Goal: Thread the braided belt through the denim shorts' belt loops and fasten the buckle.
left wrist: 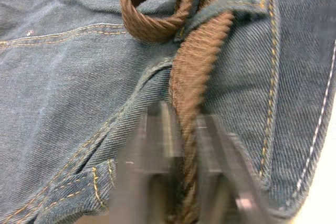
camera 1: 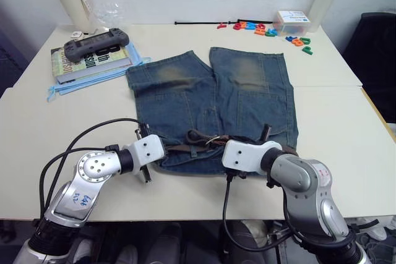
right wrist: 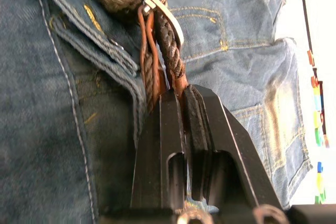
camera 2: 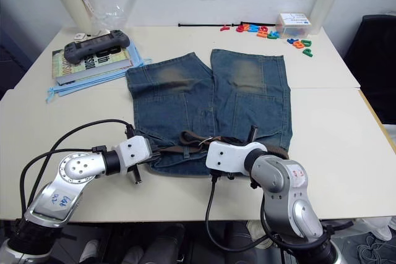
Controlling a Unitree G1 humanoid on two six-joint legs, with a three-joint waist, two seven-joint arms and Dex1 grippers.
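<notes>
Shorts (camera 1: 213,100) flat by the bench's (camera 1: 346,134) near edge. Left gripper (left wrist: 184,145) pinching belt (left wrist: 197,66) taut; right gripper (right wrist: 181,103) clamped on belt beside buckle (right wrist: 157,9), for fastening.

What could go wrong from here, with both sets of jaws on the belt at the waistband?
1. The right gripper pinches the braided belt right beside the buckle; a slip there could undo the fastening.
2. The left gripper holds the belt below a belt loop; pulling could bunch the denim shorts.
3. The slack belt by the buckle curls loosely and may snag.
</notes>
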